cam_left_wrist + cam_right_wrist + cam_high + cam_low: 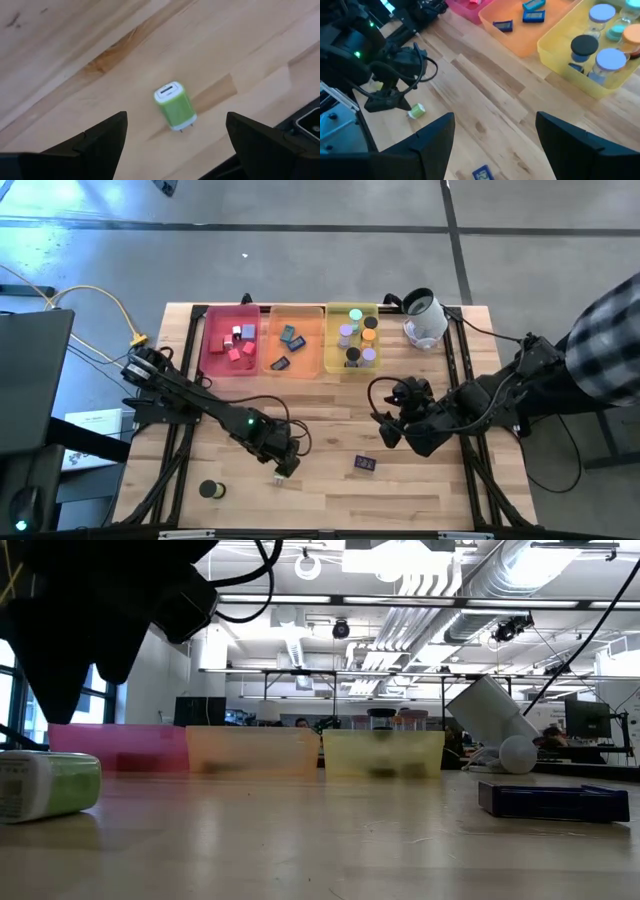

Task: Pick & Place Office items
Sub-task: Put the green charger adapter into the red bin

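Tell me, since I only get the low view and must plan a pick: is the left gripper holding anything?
Observer: No. The left gripper is open above a green-and-white piece lying on the table.
Operator: And the right gripper?
Observer: The right gripper is open too, nothing between its fingers, near a flat blue piece.
Operator: What's in the orange tray?
Observer: The orange tray holds three flat blue rectangles.

Both arms (190, 395) are matte black, draped with looping black cables; a green light (250, 420) glows behind the left gripper (285, 470).
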Tool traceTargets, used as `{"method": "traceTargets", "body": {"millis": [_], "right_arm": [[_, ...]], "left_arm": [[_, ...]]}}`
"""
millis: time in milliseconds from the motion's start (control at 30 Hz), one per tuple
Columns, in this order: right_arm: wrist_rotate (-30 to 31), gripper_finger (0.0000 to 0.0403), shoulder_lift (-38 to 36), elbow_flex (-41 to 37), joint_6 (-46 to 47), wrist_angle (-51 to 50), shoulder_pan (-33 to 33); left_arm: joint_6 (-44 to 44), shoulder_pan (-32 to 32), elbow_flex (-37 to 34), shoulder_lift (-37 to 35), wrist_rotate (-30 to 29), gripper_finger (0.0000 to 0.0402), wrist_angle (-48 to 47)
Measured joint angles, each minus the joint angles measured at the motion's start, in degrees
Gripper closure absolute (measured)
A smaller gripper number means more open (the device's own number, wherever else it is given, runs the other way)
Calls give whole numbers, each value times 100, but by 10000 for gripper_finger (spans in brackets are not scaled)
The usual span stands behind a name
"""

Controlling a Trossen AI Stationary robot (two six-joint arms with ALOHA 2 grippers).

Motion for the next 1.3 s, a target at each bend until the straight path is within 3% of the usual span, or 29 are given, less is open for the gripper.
{"method": "traceTargets", "body": {"millis": [200,333,533,800,1033,1300], "right_arm": [[404,136,0,0,-64,156,-4],[584,136,0,0,-377,611,-4],[170,136,0,0,-1099,891,-2],[-50,136,-2,0,-1900,968,34],[-84,136,-1,0,-2734,965,200],[-385,136,-1,0,-3253,957,196]], "left_arm": [[148,-284,0,11,16,71,-27],[-111,-469,0,11,-306,71,-26],[-864,-518,0,11,-590,71,-22],[-927,-629,0,157,-551,71,69],[-2029,-612,-1,310,-583,71,206],[-2616,-581,0,587,-608,71,408]]}}
